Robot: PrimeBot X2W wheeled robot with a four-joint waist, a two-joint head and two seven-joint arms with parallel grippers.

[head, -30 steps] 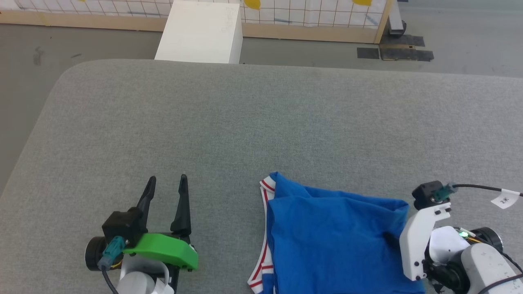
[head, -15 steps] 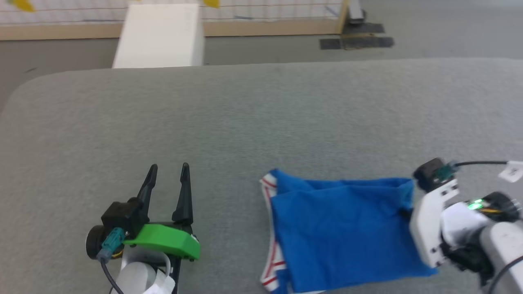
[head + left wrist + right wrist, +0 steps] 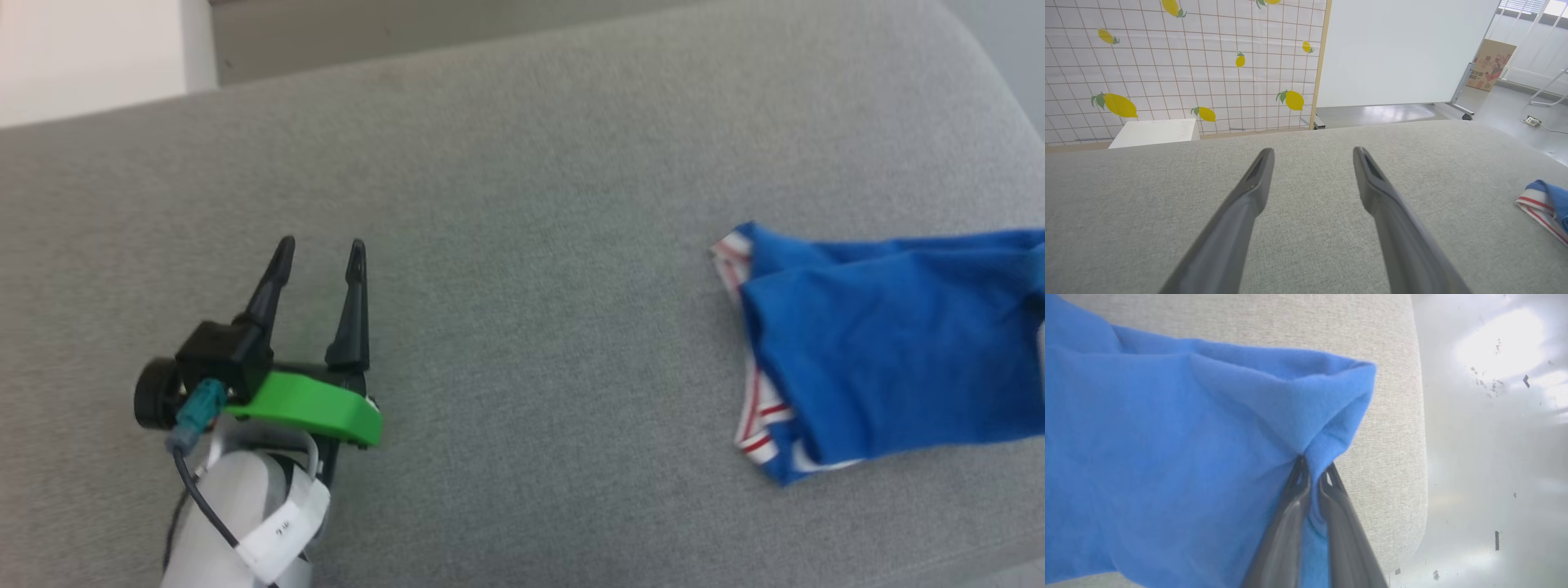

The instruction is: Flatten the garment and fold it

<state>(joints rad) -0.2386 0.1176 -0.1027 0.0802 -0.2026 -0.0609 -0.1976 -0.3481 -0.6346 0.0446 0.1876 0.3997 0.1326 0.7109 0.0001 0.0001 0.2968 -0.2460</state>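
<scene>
Garment (image 3: 890,359) lying left-right, striped trim (image 3: 753,408) leftward

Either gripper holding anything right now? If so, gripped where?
The right gripper is shut on the garment, pinching a bunched fold at its blue edge. The left gripper is open, holding nothing.

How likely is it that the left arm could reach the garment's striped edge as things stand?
Probably yes: only grey padding lies between the open left tool and the garment, whose striped edge faces it. The right tool is shut on the far end, out of the way.
</scene>
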